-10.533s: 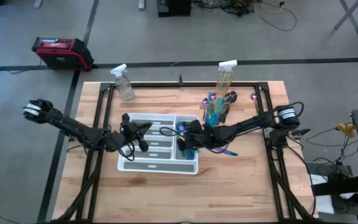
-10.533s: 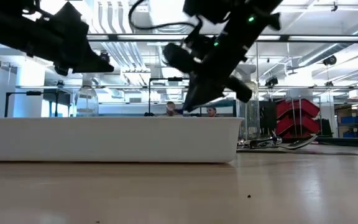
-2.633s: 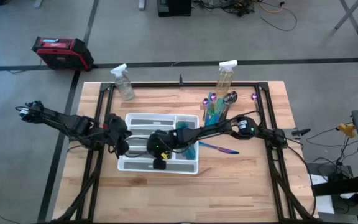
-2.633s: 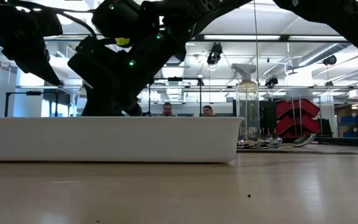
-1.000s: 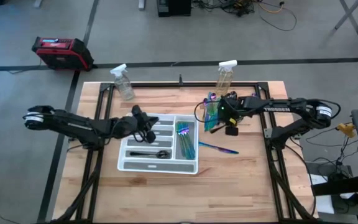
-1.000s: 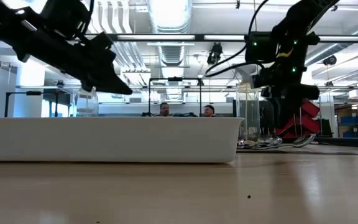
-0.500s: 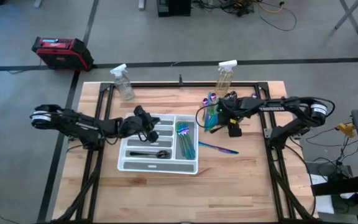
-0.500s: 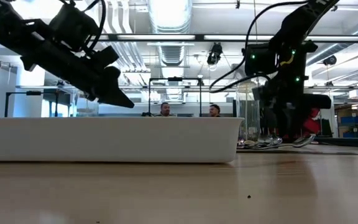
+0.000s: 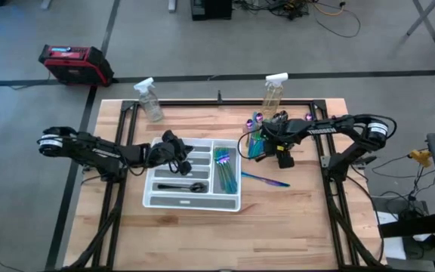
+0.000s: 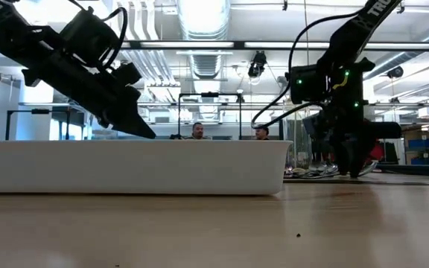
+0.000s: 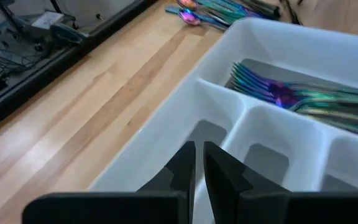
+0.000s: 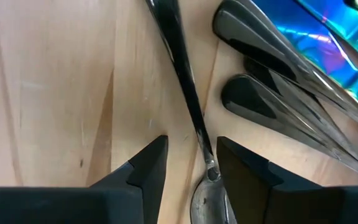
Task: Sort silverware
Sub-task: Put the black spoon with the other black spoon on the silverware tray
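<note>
A white tray (image 9: 157, 198) holds iridescent forks (image 11: 291, 96) in one compartment and a dark utensil (image 9: 180, 187) in another. My left gripper (image 11: 197, 163) hovers shut over the tray's far left part (image 9: 188, 156), holding nothing. A pile of silverware (image 9: 257, 125) lies on the table right of the tray. My right gripper (image 12: 191, 165) is open and low over that pile (image 9: 266, 142). Its fingers stand on either side of a dark utensil's slim neck (image 12: 191, 118), which lies flat on the wood.
Two clear spray bottles (image 9: 149, 100) (image 9: 273, 92) stand near the table's far edge. One blue-purple utensil (image 9: 266, 180) lies alone on the wood near the tray's right side. More dark handles (image 12: 260, 99) and blue ones (image 12: 334, 31) lie beside the straddled one.
My right gripper has come down onto the pile and shifted well away from the tray. My left gripper has sunk lower over the tray's far left part, still shut.
</note>
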Robot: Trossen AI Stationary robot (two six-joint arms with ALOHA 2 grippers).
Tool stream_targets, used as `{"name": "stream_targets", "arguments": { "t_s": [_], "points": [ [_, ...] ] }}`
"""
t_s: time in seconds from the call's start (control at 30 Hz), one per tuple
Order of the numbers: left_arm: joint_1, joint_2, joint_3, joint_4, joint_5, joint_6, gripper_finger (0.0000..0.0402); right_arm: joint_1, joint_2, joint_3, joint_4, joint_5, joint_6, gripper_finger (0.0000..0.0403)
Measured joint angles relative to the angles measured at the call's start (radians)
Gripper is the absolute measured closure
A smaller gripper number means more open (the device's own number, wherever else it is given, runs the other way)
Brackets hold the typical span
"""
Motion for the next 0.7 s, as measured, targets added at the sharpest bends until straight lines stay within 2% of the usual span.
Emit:
{"name": "stream_targets", "arguments": {
  "t_s": [0.17,0.37,0.57,0.7],
  "points": [
    [-0.008,-0.015,0.002,-0.053,0.032,-0.044,0.0371,-0.002,0.000,-0.002,0.000,-0.050,-0.001,0.0304],
    [-0.040,-0.099,0.002,-0.090,0.033,-0.062,0.0365,0.001,0.001,-0.002,-0.008,-0.068,0.011,0.0390],
    [-0.097,-0.253,0.002,-0.171,0.049,-0.109,0.0365,0.030,-0.026,-0.006,-0.030,-0.077,0.079,0.0399],
    [-0.123,-0.340,0.002,-0.284,0.049,-0.214,0.0365,0.093,-0.108,0.003,-0.104,-0.087,0.177,0.0401]
  ]
}}
